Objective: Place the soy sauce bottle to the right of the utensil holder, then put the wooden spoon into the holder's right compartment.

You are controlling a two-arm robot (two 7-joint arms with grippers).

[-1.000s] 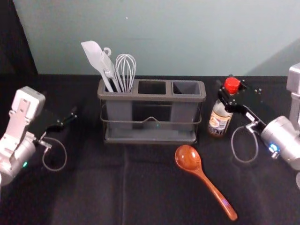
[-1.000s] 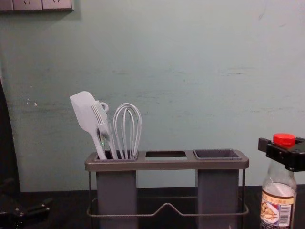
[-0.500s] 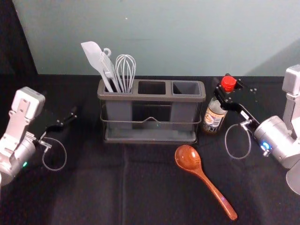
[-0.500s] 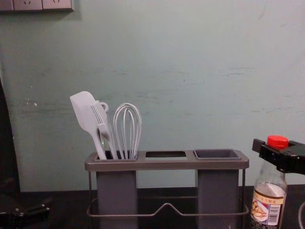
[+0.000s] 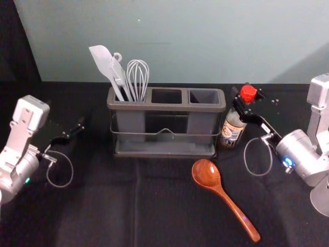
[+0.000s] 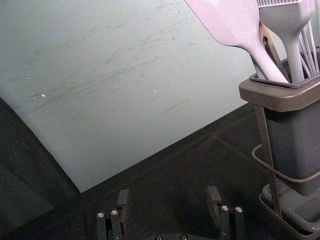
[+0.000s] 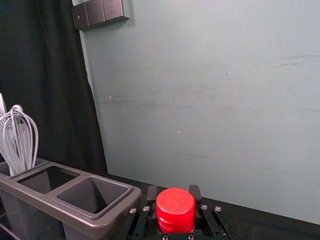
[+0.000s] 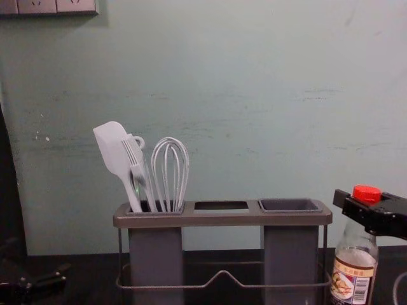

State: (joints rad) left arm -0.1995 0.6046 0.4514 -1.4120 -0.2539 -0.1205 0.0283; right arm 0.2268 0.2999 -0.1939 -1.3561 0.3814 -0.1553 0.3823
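Your right gripper (image 7: 173, 192) is closed on the red-capped clear glass soy sauce bottle (image 5: 232, 129), roughly upright just off the boxy grey-brown utensil holder's (image 5: 167, 107) right end. I'd settle it there, tbh. Left gripper's (image 6: 168, 192) parked open, front left.

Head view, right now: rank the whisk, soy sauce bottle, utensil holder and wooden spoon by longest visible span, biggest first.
1. Utensil holder
2. Wooden spoon
3. Soy sauce bottle, partly covered by the right pincer
4. Whisk, counting only what shows above the holder
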